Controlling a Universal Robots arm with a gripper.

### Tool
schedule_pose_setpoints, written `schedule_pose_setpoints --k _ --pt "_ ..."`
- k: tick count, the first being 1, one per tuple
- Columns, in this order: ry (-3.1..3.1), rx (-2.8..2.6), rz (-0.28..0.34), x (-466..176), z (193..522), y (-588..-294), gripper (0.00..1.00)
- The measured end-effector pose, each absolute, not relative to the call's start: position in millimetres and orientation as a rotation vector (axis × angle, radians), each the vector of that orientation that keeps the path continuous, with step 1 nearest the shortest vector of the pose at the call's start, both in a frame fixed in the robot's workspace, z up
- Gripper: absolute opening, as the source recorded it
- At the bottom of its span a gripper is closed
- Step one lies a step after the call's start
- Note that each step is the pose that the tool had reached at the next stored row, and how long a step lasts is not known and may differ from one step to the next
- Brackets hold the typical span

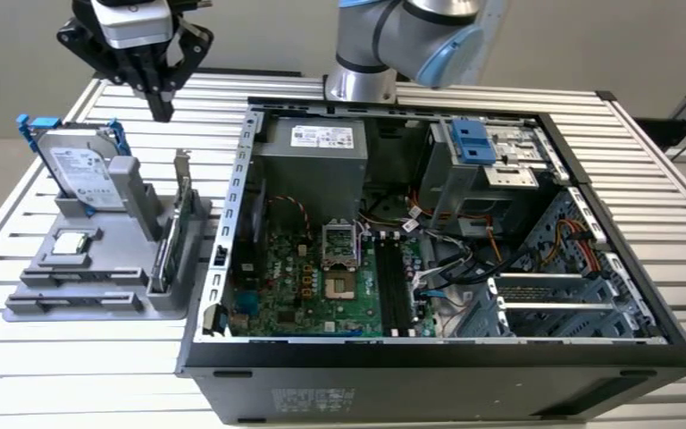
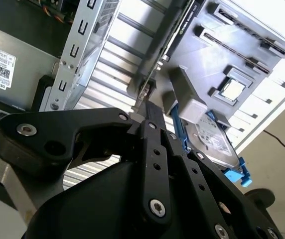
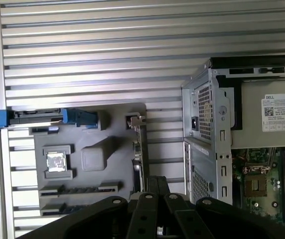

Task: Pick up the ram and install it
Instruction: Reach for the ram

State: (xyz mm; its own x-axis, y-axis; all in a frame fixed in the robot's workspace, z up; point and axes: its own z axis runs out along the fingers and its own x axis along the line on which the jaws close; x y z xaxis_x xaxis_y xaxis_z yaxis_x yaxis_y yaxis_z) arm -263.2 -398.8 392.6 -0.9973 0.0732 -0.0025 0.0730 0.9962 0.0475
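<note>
In the exterior view the gripper hung at the holder's 12 o'clock, jaws closed on nothing. The ram seemed to be the dark strip in a slot at the holder's 3 o'clock side, at the case's 9 o'clock.

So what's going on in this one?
A robot arm's black gripper hangs shut and empty over a grey plastic parts holder on the slatted metal table. It is close to the silver hard drive with blue rails that stands upright in the holder. An open black computer case lies beside the holder, on the exterior view's right. Nothing has been picked up yet.
</note>
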Motion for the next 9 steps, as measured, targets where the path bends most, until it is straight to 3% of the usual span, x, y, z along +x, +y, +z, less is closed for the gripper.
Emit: schedule_pose_setpoints --k 9 --pt "3.135 0.115 0.074 -274.7 392.6 -398.8 0.00"
